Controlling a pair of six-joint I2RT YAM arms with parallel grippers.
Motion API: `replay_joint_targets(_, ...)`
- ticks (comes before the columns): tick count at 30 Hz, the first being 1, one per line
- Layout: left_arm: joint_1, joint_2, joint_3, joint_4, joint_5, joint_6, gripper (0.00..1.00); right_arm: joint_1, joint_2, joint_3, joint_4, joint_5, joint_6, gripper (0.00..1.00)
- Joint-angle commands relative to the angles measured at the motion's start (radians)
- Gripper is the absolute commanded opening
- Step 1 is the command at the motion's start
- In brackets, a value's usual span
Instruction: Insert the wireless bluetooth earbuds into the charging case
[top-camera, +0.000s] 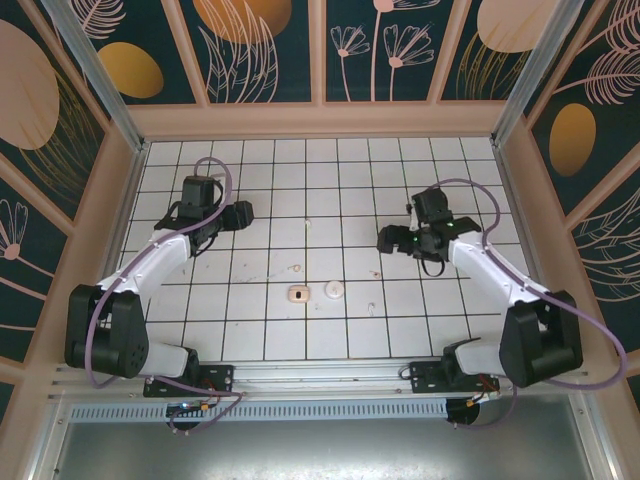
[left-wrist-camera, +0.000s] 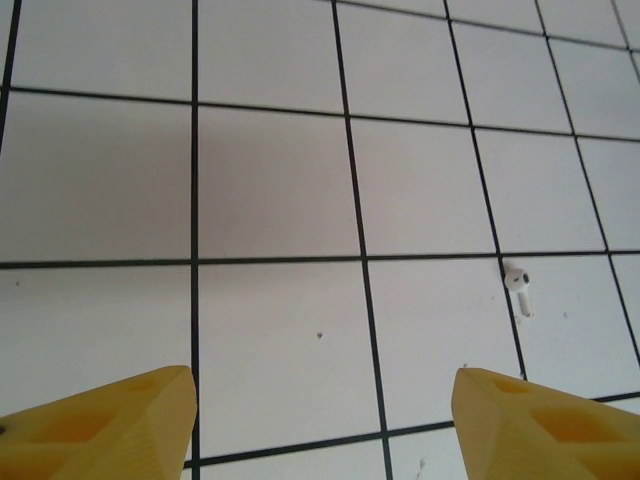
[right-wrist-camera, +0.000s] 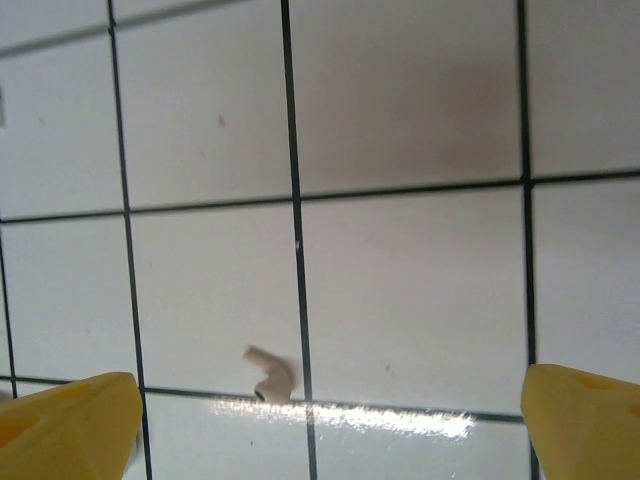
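Two arms reach out from the near edge over a white, black-gridded table (top-camera: 330, 165), the left arm (top-camera: 150, 262) bending toward the far left and the right arm (top-camera: 492, 268) toward the far right. In the overhead view the left hand (top-camera: 242, 213) points toward the middle of the table, and the right hand (top-camera: 388, 241) points back toward it from the other side. Each is empty. In the left wrist view the left hand (left-wrist-camera: 320, 400) has its yellow fingers (left-wrist-camera: 100, 425) spread apart over bare tile, with nothing between them. In the right wrist view the right hand (right-wrist-camera: 325, 400) gapes wide, and its yellow fingers (right-wrist-camera: 70, 420) sit at the two bottom corners. The charging case (top-camera: 297, 294), a small pinkish-beige rounded square, lies on the table between the two arms. It is nearer their bases than either hand and well apart from both, closer in and to the right of the left hand, closer in and to the left of the right hand. A flat white round piece (top-camera: 333, 290) lies just beside the case on its right. A white earbud (left-wrist-camera: 518, 288) rests on a grid line ahead of the left hand, just beyond the right-side finger in that view. A pale beige earbud (right-wrist-camera: 268, 375) lies ahead of the right hand's gap, nearer the left-side finger in that view, beside a line crossing.
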Motion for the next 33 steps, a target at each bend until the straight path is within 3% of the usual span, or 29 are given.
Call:
replay_joint_targets(1,-0.004,0.002,-0.022,-0.046,0.015,-0.034,0.67,0.046,0.047,0.070,-0.068,-0.042,0.048,0.93)
replay_joint_targets(7,-0.004,-0.003,-0.044,-0.055,0.008,-0.051,0.67,0.186,0.162,0.193,-0.221,-0.017,0.153,0.82)
replay_joint_targets(14,-0.004,-0.014,-0.060,-0.071,-0.006,-0.052,0.67,0.373,0.267,0.295,-0.268,-0.047,0.282,0.71)
replay_joint_targets(19,-0.004,-0.014,-0.066,-0.071,-0.007,-0.057,0.67,0.452,0.373,0.357,-0.305,-0.069,0.369,0.69)
replay_joint_targets(33,-0.004,-0.009,-0.070,-0.065,-0.008,-0.051,0.67,0.505,0.531,0.400,-0.277,-0.070,0.457,0.67)
